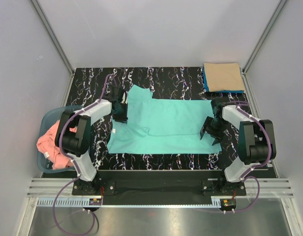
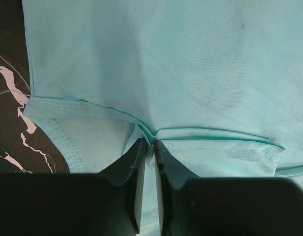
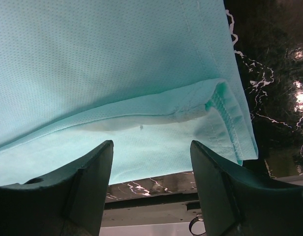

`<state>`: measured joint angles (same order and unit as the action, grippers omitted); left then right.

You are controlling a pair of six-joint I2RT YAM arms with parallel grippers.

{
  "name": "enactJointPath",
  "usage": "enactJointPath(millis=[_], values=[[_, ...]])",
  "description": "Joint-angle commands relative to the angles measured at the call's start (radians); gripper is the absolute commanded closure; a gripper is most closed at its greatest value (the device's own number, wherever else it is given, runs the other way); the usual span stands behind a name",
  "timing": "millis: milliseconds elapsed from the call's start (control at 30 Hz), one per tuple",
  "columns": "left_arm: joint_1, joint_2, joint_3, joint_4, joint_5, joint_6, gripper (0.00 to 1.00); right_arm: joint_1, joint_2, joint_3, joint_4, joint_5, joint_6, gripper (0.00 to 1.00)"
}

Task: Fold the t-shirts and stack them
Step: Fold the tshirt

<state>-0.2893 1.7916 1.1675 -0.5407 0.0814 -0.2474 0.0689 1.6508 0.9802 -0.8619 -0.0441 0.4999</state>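
A turquoise-green t-shirt [image 1: 166, 123] lies spread across the black marbled table [image 1: 176, 76]. My left gripper [image 1: 121, 117] sits at its left side, shut on a pinched fold of the shirt's sleeve edge [image 2: 149, 135], with the cloth bunched between the fingertips. At the shirt's right lower corner my right gripper [image 1: 210, 135] stands open, its fingers [image 3: 95, 169] wide apart over the hemmed corner [image 3: 225, 113] and holding nothing. A salmon pink t-shirt [image 1: 49, 145] lies crumpled in the basket at left. A folded tan-beige t-shirt [image 1: 223, 76] rests on a blue one [image 1: 206, 83] at the back right.
The blue-grey plastic basket [image 1: 45, 120] stands off the table's left edge beside the left arm. The table's front edge [image 3: 156, 189] shows just beyond the shirt's hem under my right gripper. Grey walls enclose the back and sides.
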Motion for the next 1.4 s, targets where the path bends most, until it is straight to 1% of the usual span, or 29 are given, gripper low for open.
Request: enactJointPath(millis=[0,33,100,167,300,333,400,567,700,833,1067,1233,1367], values=[[-0.007,-0.064,0.003,0.010,-0.032,-0.009,0.76,-0.014,-0.006,0.026,-0.017,0.036,-0.008,0.28],[-0.010,-0.066,0.003,0.010,-0.031,-0.009,0.74,-0.018,-0.008,0.028,-0.019,0.039,-0.008,0.28],[-0.010,-0.072,0.003,0.007,-0.031,-0.009,0.73,-0.030,-0.009,0.035,-0.026,0.072,-0.011,0.28],[-0.011,-0.074,0.006,0.002,-0.032,-0.007,0.77,-0.035,-0.011,0.051,-0.034,0.081,-0.014,0.27],[-0.011,-0.080,0.009,0.001,-0.029,-0.001,0.87,-0.040,-0.008,0.080,-0.035,0.089,-0.021,0.30],[-0.013,-0.078,0.009,0.001,-0.031,0.000,0.94,-0.038,-0.003,0.093,-0.038,0.089,-0.024,0.31],[-0.013,-0.072,0.014,-0.001,-0.026,0.003,1.00,-0.038,0.009,0.104,-0.042,0.105,-0.027,0.32],[-0.013,-0.080,0.014,-0.001,-0.023,0.005,1.00,-0.043,0.023,0.129,-0.042,0.156,-0.032,0.37],[-0.013,-0.089,0.020,-0.007,-0.020,0.013,1.00,-0.049,0.047,0.146,-0.035,0.165,-0.031,0.38],[-0.014,-0.101,0.023,-0.013,-0.011,0.010,1.00,-0.050,0.075,0.156,-0.029,0.161,-0.021,0.42],[-0.017,-0.136,0.031,-0.034,-0.003,0.003,1.00,-0.054,0.075,0.152,-0.020,0.161,-0.017,0.59],[-0.019,-0.172,0.026,-0.039,-0.002,-0.004,1.00,-0.055,0.069,0.150,-0.028,0.165,-0.021,0.66],[-0.019,-0.163,0.031,-0.031,-0.011,-0.003,1.00,-0.060,0.066,0.146,-0.025,0.193,-0.027,0.66]])
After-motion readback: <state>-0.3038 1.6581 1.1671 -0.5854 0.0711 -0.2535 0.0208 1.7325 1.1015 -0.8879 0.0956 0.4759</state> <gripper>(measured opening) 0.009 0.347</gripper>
